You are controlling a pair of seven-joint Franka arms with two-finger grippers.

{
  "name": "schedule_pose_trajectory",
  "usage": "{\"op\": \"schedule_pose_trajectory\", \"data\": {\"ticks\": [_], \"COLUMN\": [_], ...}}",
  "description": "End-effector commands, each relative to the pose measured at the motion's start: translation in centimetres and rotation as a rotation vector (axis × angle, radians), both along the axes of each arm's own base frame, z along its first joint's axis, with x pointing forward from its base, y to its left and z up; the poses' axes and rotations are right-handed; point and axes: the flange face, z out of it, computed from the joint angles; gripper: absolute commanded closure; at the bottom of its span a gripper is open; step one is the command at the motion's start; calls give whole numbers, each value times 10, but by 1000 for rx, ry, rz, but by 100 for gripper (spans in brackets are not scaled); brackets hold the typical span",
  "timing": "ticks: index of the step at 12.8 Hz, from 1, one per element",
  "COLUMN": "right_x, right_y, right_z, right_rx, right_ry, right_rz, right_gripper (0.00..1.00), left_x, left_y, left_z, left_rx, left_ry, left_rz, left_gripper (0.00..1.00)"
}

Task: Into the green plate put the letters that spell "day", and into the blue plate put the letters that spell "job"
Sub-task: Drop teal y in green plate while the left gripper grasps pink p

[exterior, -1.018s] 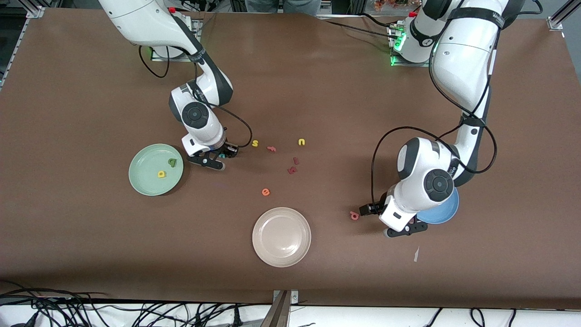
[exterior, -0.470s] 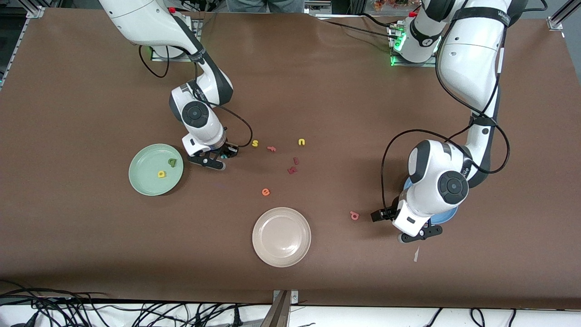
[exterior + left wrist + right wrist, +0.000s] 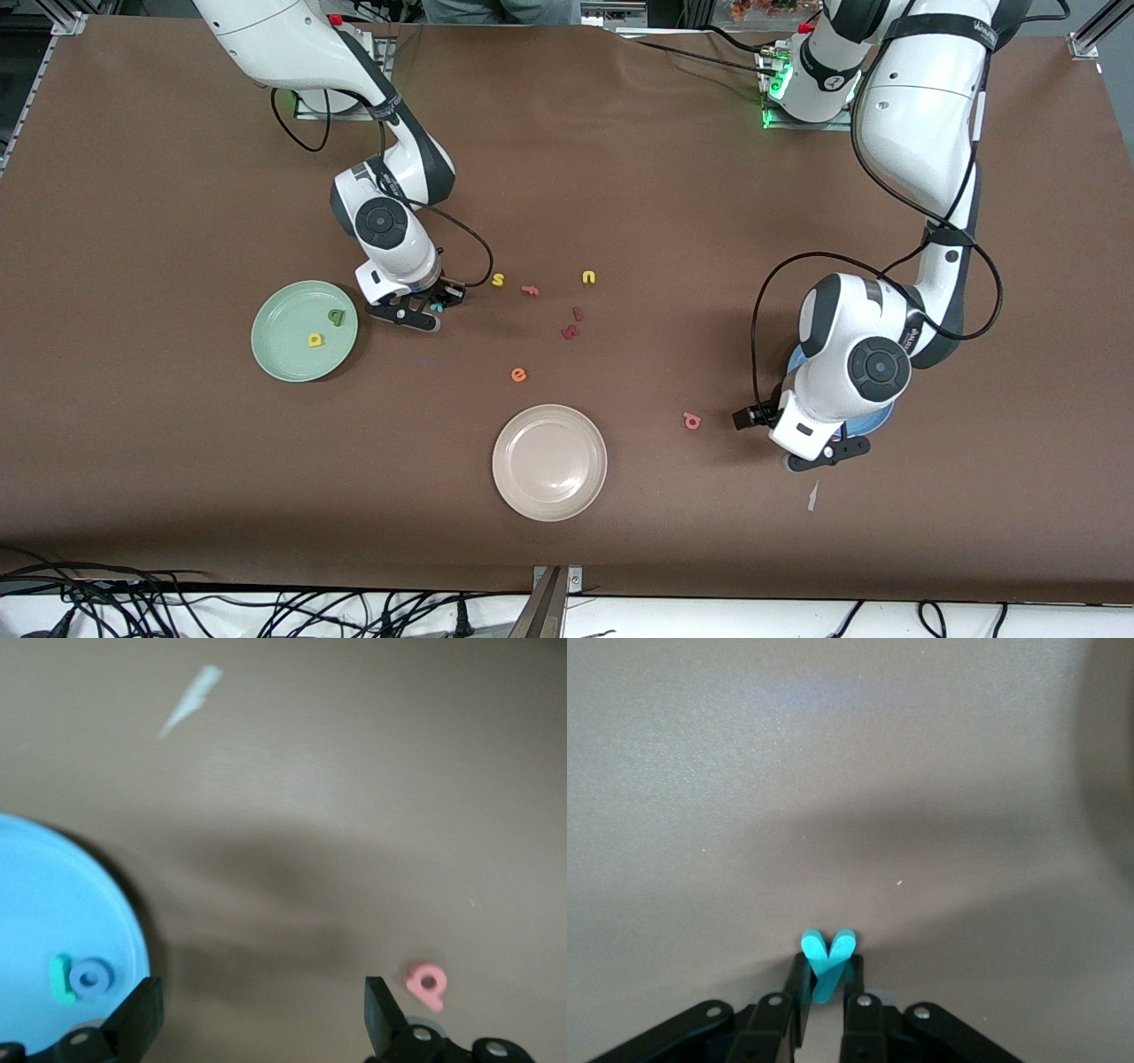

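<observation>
The right gripper pinches the teal "y" beside the green plate. The left gripper hangs wide open and empty between the blue plate and the salmon-pink "b".

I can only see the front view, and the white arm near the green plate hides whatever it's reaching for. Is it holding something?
Observer: Yes. In its wrist view the right gripper is shut on the teal "y".
Operator: And the blue plate, mostly hidden under the other arm. Anything in it?
Observer: The left wrist view shows the blue plate holding a blue "o" beside a teal "j".
Operator: Is that arm gripping anything?
Observer: No. The left gripper is open and empty, with the pink "b" lying on the table beside one finger.
</observation>
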Motion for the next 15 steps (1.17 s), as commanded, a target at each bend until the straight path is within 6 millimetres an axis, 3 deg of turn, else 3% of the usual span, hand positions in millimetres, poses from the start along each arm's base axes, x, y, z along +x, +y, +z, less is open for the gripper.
{"op": "schedule_pose_trajectory", "data": {"ticks": [1, 6, 8, 11, 13, 14, 15], "right_x": [3, 27, 39, 55, 62, 64, 65], "right_y": [-5, -55, -92, -157, -193, -206, -210], "right_z": [16, 48, 62, 77, 78, 79, 79], "right_rx": [-5, -45, -53, -51, -48, -46, -45], "right_ry": [-18, 2, 19, 34, 40, 41, 40], "right_rz": [47, 131, 195, 289, 339, 356, 357], "right_gripper": [83, 83, 83, 83, 82, 78, 66], "left_x": [-4, -14, -10, -19, -20, -21, -22], "left_y": [-15, -57, -65, -100, -109, -109, -109], "left_z": [3, -11, -5, -35, -56, -63, -66], "left_rx": [50, 44, -27, -41, -55, -52, -50], "left_ry": [2, 0, -1, -8, -38, -34, -31], "left_rz": [269, 396, 473, 494, 509, 526, 535], "left_gripper": [0, 0, 0, 0, 0, 0, 0]}}
